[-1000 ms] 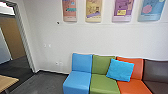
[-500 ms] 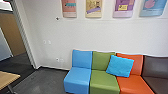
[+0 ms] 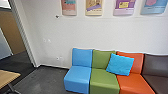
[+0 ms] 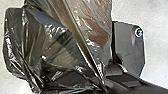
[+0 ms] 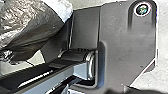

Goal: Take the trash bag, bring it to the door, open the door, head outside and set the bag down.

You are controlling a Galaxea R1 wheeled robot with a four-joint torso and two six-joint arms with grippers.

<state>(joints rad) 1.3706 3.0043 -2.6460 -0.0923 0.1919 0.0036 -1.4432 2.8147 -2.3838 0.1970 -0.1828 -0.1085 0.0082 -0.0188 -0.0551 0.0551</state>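
Trash bag [image 4: 57,47] of shiny, see-through black plastic, full and creased, shows beside the robot's dark plate [image 4: 130,45] in both wrist views; whether either claw is open, closed or gripping it, I cannot tell. Ahead, a turquoise cushion [image 3: 120,64] leans across the green [image 3: 103,78] and orange [image 3: 133,81] seats of a colourful row against a white wall [image 3: 82,32], with a doorway frame [image 3: 22,35] and pale wood tabletop [image 3: 8,77] to the left.

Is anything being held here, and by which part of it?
The trash bag shows large in both wrist views, but whether it is held, and by which part, cannot be told.
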